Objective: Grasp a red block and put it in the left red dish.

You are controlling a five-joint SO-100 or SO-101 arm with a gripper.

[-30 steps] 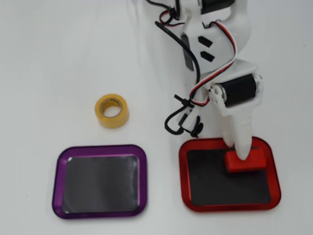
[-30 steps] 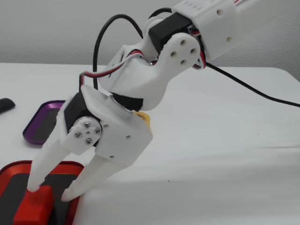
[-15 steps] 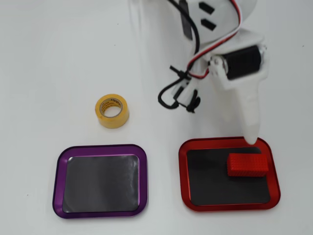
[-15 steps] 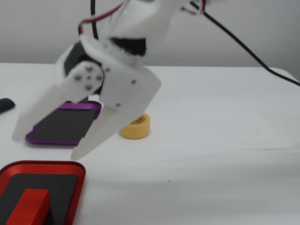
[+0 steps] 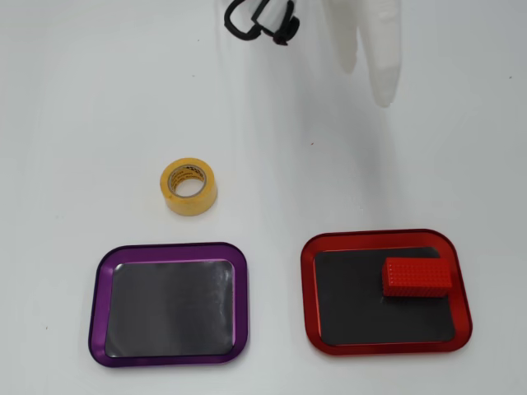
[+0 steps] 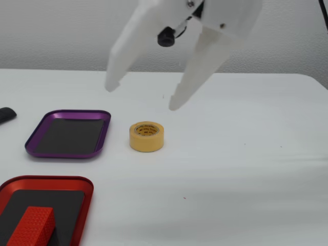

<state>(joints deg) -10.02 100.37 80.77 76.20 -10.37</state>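
The red block lies inside the red dish, in its upper right part in the overhead view. In the fixed view the block and the dish are at the bottom left. My white gripper is open and empty. It hangs high above the table, in front of the tape roll, well away from the dish. In the overhead view the gripper shows blurred at the top edge, above the red dish.
A purple-rimmed tray with a dark inside sits beside the red dish; it also shows in the fixed view. A yellow tape roll stands mid-table. A black cable loops at the top edge. A dark object lies at the far left.
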